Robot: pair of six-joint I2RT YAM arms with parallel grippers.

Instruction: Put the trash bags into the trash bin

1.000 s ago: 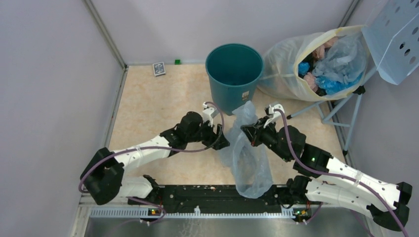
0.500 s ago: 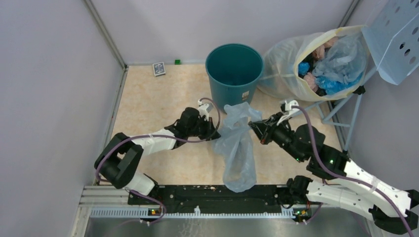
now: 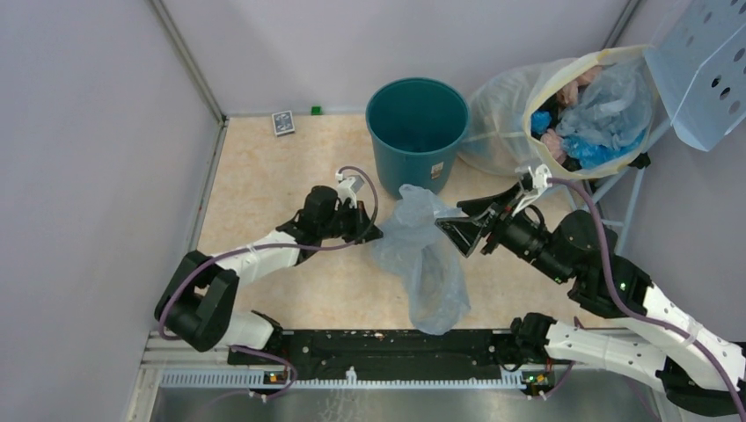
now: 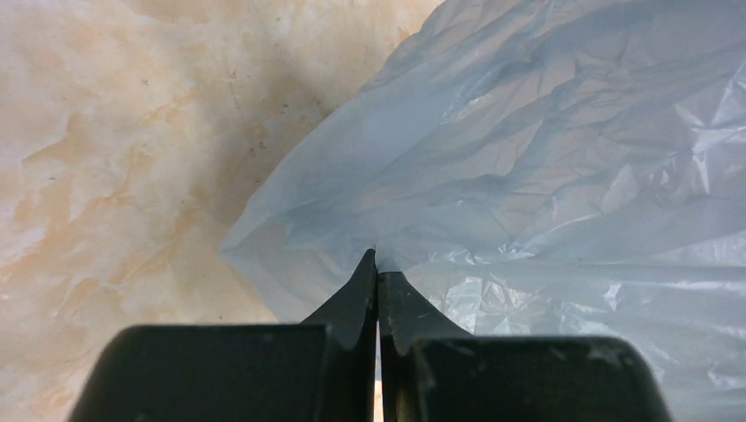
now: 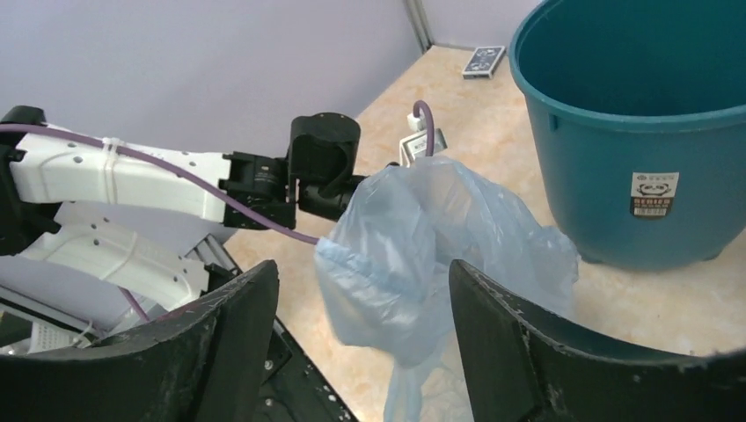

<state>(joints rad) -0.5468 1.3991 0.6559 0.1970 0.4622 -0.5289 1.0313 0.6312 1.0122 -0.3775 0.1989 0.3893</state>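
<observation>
The pale-blue trash bag hangs crumpled over the floor in front of the trash bin, its lower end near the arm bases. My left gripper is shut on the bag's left edge; in the left wrist view the jaws pinch the film of the trash bag. My right gripper stands open just right of the bag's top, nothing between its fingers. The right wrist view shows the trash bag beyond the open jaws and the dark-teal trash bin at right.
A big yellowish sack stuffed with blue and pink bags leans on a metal frame right of the bin. A small dark card and a green block lie by the back wall. Grey walls close in left and back.
My left gripper closed on the bag's left edge and drew it leftward. My right gripper let go of the bag's top, opened and rose to the right. The bag sagged and spread.
</observation>
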